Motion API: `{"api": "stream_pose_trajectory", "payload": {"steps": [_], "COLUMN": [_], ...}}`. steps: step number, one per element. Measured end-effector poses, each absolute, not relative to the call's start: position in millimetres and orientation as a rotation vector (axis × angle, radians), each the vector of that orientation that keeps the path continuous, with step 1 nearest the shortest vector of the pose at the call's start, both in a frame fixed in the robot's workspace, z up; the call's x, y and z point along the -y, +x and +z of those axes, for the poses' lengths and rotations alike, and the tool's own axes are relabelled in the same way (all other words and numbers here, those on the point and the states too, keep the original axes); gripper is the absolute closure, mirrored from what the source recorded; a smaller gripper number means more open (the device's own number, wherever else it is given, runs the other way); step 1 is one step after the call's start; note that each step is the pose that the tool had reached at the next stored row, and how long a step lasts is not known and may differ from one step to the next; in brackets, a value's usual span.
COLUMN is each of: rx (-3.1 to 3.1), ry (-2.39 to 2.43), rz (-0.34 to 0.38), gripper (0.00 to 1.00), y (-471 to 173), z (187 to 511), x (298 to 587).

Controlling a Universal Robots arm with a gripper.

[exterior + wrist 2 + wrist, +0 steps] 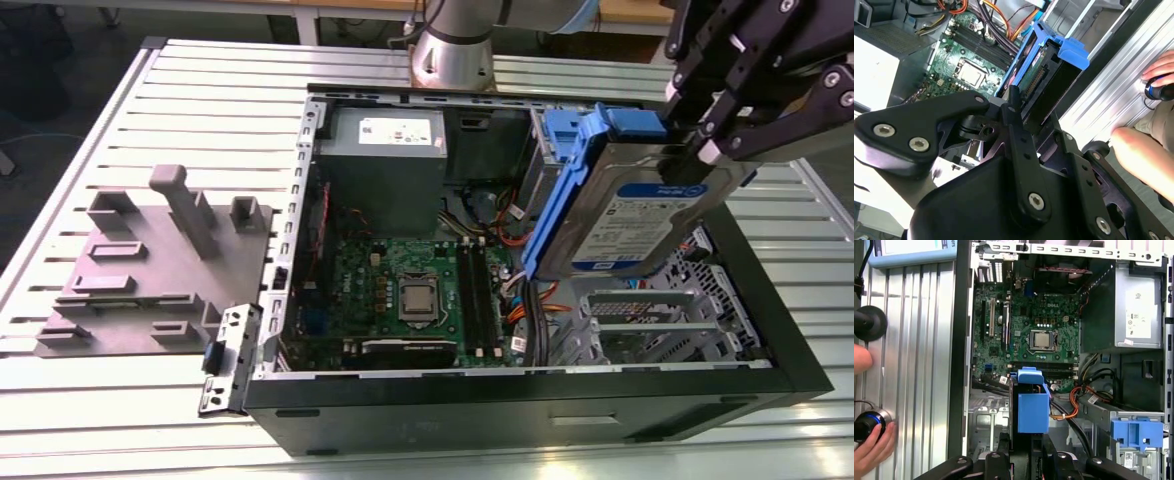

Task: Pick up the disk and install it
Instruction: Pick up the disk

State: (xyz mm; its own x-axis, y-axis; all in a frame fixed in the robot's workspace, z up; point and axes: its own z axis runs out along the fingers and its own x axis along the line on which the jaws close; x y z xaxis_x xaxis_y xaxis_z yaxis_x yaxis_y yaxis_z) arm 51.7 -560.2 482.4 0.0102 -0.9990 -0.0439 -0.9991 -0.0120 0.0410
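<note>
Disk (627,215) hung tilted in the air over the open computer case (534,400), above the metal drive cage (641,320) at the exterior view's right. The gripper (694,160) had its black fingers clamped on the disk's upper end, by the blue side rail. In both wrist views the disk (1036,75) (1032,405) pointed away from the fingers toward the inside of the case.

The case lay on its side on a pale, slatted metal table (80,160). A grey fixture plate (147,260) with raised blocks sat on the table just beside the case, at the exterior view's left. The arm's base (454,45) stood behind the case. A person's hand (869,450) rested on a round black knob (866,422) on the table.

Inside the case were a green motherboard (400,290), a grey power supply (387,150) with a white sticker, orange and black cables (1069,405), and a blue latch (1136,432).
</note>
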Motion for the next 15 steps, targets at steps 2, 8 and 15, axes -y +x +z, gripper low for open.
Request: {"api": "stream_pose_trajectory", "payload": {"steps": [2,8,15], "rx": [-2.207,-2.207,-2.207], "ry": [-2.232,-2.232,-2.232], "rz": [0.095,0.095,0.095], "gripper": [0.65,0.65,0.65], "y": [54.0,60.2,66.9], "z": [482.4,482.1,481.9], "x": [560.2,560.2,560.2]}}
